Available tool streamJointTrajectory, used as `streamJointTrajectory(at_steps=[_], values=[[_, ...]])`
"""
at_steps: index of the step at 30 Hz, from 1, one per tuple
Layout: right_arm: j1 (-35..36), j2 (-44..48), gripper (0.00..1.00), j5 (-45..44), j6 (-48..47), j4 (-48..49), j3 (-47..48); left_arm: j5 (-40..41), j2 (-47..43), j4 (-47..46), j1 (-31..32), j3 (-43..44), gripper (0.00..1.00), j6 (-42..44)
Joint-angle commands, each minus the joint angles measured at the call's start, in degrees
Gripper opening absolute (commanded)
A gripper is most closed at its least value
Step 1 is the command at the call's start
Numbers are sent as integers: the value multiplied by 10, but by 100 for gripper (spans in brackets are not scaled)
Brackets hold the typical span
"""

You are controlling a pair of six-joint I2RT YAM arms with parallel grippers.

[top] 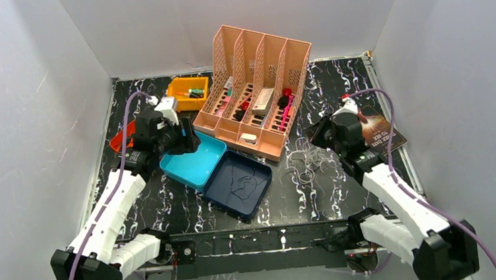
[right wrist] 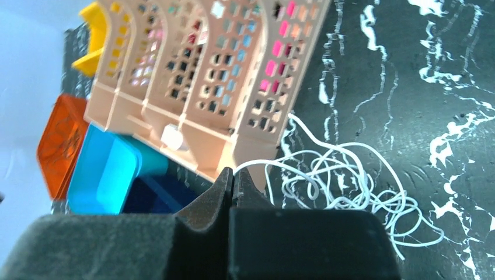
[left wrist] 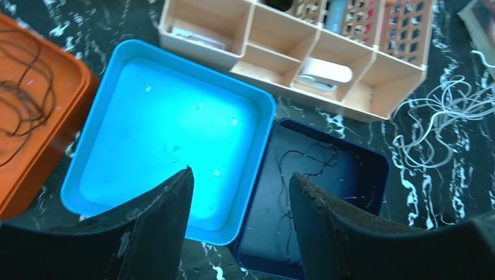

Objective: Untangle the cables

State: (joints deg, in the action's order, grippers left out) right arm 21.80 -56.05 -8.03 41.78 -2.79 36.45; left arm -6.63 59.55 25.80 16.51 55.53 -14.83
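A tangle of thin white cables (right wrist: 344,181) lies on the black marbled table, right of the peach organizer; the top view shows this white tangle (top: 304,163) in front of my right gripper (top: 316,136). That right gripper (right wrist: 234,173) is shut, and one white cable runs out from between its tips. Dark cables (left wrist: 309,160) lie in the dark blue tray (left wrist: 373,169), and more dark cables (left wrist: 20,99) in the orange tray (left wrist: 64,116). My left gripper (left wrist: 240,175) hangs open and holds nothing, above the light blue tray (left wrist: 169,134).
A peach slotted organizer (top: 255,89) with small items stands at the back centre. Behind the left arm sits a yellow bin (top: 188,89). A book (top: 382,133) lies at the right edge. Grey walls close in on three sides.
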Motion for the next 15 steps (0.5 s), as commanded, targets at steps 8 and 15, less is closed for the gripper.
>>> streamJointTrajectory(at_steps=[8,15], values=[[-2,201,0,50,71,-73,14,-34,-22,-207,151,-10,60,-68],[-2,216,1,21,142,-89,51,2,45,-332,278,-5,60,-63]])
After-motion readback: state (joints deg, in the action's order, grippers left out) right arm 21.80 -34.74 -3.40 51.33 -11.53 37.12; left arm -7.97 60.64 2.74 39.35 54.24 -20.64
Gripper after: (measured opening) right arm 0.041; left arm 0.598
